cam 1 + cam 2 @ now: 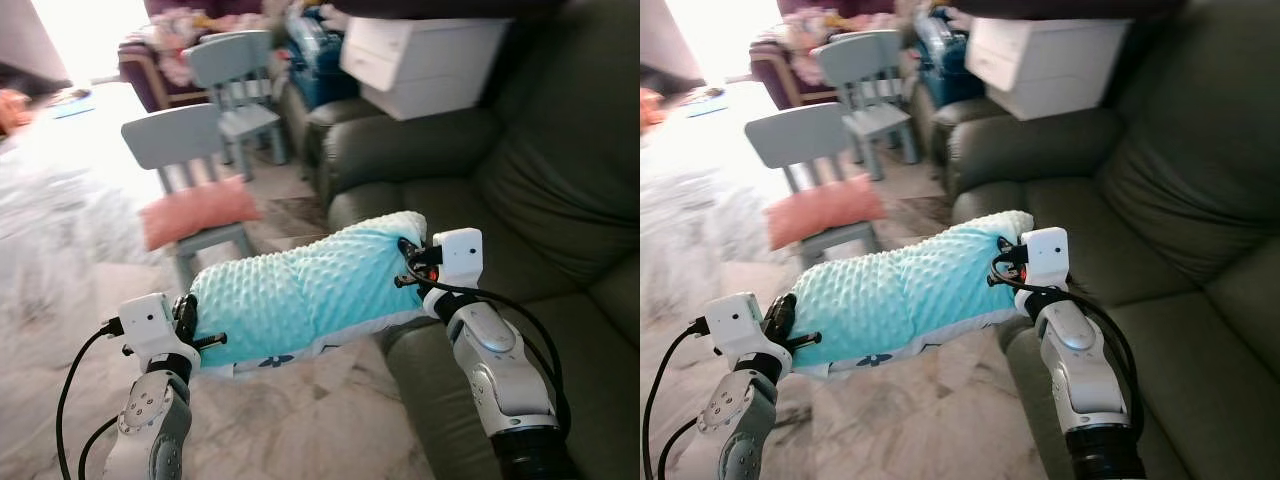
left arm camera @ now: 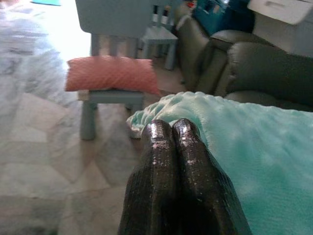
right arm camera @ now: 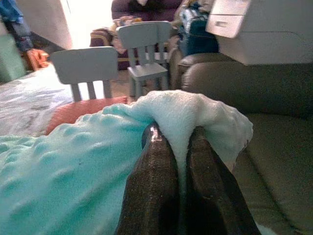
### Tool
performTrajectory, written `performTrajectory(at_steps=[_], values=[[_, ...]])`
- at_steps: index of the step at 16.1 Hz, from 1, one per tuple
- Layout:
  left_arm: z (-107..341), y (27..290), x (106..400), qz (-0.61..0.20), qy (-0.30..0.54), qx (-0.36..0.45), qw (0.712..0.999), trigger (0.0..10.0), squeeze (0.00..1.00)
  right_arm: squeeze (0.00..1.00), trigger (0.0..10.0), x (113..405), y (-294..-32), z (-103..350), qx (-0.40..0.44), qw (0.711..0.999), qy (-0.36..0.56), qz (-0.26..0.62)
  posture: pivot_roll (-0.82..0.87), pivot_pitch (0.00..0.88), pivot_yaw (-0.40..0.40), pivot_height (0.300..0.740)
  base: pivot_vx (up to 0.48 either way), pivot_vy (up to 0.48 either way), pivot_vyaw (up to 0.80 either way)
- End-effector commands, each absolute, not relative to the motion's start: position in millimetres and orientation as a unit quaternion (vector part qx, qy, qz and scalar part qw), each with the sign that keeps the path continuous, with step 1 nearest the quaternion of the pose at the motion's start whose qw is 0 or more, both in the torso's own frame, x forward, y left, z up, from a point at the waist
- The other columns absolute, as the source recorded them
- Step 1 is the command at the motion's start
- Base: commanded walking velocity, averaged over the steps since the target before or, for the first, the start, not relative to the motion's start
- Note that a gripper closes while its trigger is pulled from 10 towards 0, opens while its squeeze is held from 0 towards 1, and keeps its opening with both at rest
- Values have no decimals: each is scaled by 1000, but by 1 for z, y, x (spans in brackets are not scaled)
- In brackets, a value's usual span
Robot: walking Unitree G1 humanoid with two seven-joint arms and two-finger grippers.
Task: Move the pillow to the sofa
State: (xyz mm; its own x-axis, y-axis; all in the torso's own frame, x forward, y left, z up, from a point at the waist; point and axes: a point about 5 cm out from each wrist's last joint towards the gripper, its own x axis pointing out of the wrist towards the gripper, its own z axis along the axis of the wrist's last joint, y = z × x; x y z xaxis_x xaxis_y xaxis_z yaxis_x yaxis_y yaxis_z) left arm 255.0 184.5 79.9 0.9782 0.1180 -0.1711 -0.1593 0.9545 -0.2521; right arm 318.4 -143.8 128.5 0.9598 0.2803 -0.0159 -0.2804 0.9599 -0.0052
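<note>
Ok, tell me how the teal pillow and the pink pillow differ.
The teal pillow is held in the air between the left gripper and right gripper; the pink pillow lies on a small grey chair. The teal one has a bumpy dotted surface and looks larger; the pink one looks flatter. The teal one is beside the sofa. Both are soft cushions.

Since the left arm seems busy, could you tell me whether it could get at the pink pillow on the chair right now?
Probably not: the left gripper is pressed against the teal pillow, away from the pink pillow.
</note>
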Motion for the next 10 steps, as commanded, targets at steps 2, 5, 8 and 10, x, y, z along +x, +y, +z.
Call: performTrajectory(at_steps=[2,5,8,10], values=[[80,188,255,71,81,-124,986,10000,0,0,10000,321,-138,134,2,988,0,151,-248,0,90,740,0,0,-800],[75,193,256,76,100,-117,985,10000,0,0,10000,321,-139,134,2,989,0,148,-253,0,93,740,0,0,-800],[76,195,258,76,98,-114,986,10000,0,0,10000,321,-140,133,3,989,0,147,-255,0,95,740,0,0,-800],[76,195,258,77,101,-116,985,10000,0,0,10000,321,-139,134,4,989,0,147,-255,0,96,740,0,0,-800]])
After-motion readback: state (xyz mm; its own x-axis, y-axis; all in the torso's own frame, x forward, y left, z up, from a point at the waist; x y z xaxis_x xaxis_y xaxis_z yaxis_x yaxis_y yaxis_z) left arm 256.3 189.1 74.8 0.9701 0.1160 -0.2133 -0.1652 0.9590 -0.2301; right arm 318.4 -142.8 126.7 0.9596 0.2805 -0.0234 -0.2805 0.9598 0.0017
